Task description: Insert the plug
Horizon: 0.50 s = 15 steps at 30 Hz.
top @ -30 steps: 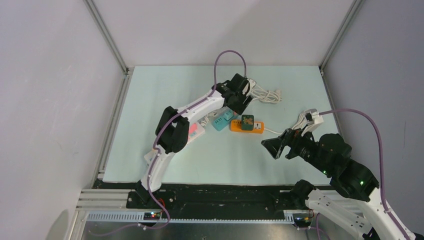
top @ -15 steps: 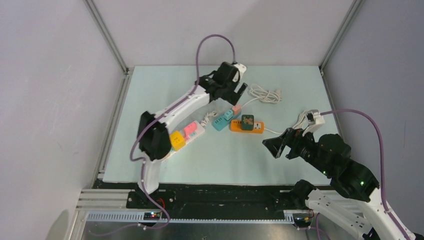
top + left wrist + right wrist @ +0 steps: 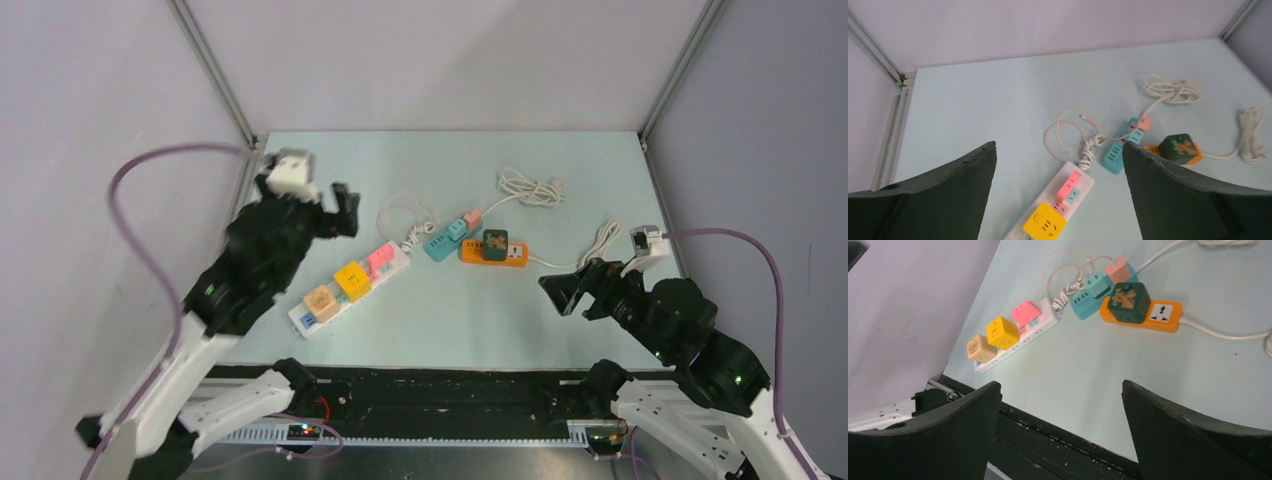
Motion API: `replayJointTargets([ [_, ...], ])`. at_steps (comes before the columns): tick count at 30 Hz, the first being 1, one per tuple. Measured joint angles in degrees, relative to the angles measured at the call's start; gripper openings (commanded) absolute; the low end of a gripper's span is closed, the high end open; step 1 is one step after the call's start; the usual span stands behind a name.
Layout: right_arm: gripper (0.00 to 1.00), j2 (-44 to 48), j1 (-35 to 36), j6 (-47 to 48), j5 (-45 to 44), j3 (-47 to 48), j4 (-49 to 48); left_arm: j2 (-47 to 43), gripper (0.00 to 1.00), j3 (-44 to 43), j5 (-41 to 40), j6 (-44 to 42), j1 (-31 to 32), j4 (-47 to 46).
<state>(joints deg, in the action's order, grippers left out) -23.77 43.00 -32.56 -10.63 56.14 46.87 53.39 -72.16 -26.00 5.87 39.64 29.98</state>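
Found pink plug [image 3: 473, 217] at 12 o'clock of mat centre, against teal power strip's [image 3: 445, 240] far end.
Judged light, rigid, slick plastic; pinch across flat sides, never by limp white cord [image 3: 530, 187]. Saw left gripper [image 3: 1059, 147] and right gripper [image 3: 1060, 387] spread wide, holding nothing.

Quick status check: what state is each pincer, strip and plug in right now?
left pincer, open, empty
right pincer, open, empty
white strip, flat, pink cube, yellow cube, tan cube seated
orange strip, green cube plugged in, sockets free
teal strip, pink plug at its end
white cable, coiled, loose
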Motion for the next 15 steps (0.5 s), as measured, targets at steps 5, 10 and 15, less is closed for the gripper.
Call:
replayJointTargets([
  [5, 0.92, 0.24, 0.0, -0.28, -4.26, 1.25, 2.1, -19.3, 0.98, 10.62, -1.88, 4.39, 0.02, 0.2],
  [10, 0.94, 2.19, -0.02, -1.38, -10.67, 3.67, 4.22, -31.54, 0.98, 14.69, -5.7, 7.91, 0.09, 4.98],
  [15, 0.99, 5.99, -0.02, -1.97, -17.59, 5.86, 5.44, -36.94, 0.98, 15.85, -8.9, 10.25, 0.09, 10.16],
])
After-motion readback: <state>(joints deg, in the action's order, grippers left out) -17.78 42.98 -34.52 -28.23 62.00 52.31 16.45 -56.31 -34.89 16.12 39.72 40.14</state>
